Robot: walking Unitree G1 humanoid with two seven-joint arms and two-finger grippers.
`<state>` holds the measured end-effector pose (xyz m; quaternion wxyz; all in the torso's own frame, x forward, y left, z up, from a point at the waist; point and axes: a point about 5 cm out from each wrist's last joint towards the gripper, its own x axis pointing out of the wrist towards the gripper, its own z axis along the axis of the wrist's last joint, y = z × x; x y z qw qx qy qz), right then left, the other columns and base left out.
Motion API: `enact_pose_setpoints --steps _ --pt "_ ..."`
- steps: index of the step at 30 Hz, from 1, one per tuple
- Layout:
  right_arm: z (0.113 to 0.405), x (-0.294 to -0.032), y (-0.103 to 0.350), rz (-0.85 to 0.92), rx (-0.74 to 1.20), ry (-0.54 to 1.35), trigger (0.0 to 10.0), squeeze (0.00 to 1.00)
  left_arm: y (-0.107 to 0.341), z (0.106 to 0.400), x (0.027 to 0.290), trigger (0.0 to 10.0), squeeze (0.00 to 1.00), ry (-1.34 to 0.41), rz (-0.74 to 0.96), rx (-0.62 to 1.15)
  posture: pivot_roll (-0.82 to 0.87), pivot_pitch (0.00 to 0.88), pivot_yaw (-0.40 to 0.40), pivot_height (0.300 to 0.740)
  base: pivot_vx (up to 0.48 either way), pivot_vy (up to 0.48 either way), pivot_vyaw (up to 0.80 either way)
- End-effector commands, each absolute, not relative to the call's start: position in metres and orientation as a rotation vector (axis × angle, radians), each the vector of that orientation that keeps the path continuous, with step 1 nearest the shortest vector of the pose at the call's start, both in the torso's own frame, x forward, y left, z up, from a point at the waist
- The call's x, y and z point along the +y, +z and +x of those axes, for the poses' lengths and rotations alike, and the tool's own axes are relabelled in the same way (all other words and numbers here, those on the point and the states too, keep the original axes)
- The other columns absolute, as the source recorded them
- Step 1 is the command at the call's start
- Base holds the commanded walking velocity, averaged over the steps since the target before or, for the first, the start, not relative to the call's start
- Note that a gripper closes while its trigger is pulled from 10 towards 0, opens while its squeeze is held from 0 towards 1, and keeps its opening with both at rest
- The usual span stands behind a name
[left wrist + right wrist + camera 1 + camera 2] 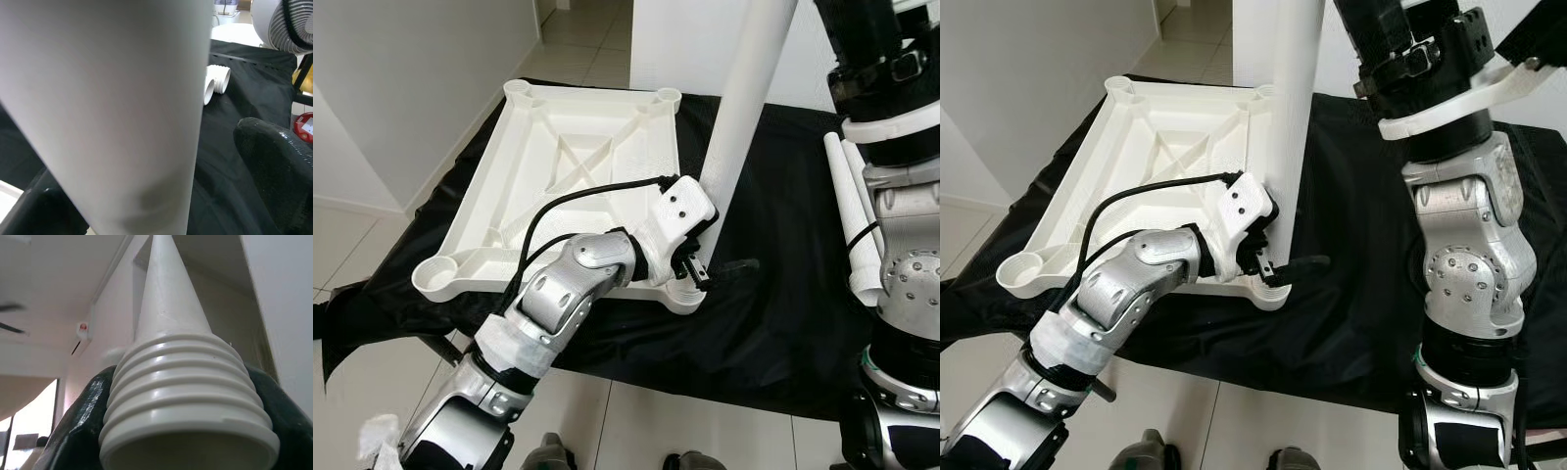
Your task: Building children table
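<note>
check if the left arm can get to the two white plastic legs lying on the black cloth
Probably not yet: the left gripper straddles the upright white leg, which blocks the way to the two lying legs.

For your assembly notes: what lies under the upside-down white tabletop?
A black cloth lies under the white tabletop and spreads past its edges. Whatever supports the cloth is covered. A white leg stands at the tabletop's near corner socket, with the left hand at its base.

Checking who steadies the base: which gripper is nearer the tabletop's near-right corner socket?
Left. The left gripper sits right at the corner socket, beside the upright leg. The right gripper holds another table leg, away from the tabletop.
</note>
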<state>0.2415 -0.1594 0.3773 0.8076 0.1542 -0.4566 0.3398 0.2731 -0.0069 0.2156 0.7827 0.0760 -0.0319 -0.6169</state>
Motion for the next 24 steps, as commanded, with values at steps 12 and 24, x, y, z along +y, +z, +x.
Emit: enact_pose_setpoints --steps 12,24 --pt "0.210 -0.164 0.405 0.364 -1.155 0.814 10.0 0.00 0.213 0.263 -0.004 10.0 0.00 -1.386 0.186 -0.041 0.07 0.009 0.002 0.740 0.000 0.000 0.00" --pt "0.188 -0.133 0.383 0.185 -0.951 1.090 10.0 0.00 0.198 0.263 0.002 10.0 0.00 -1.360 0.266 0.003 0.07 0.021 0.012 0.740 0.000 0.000 0.00"
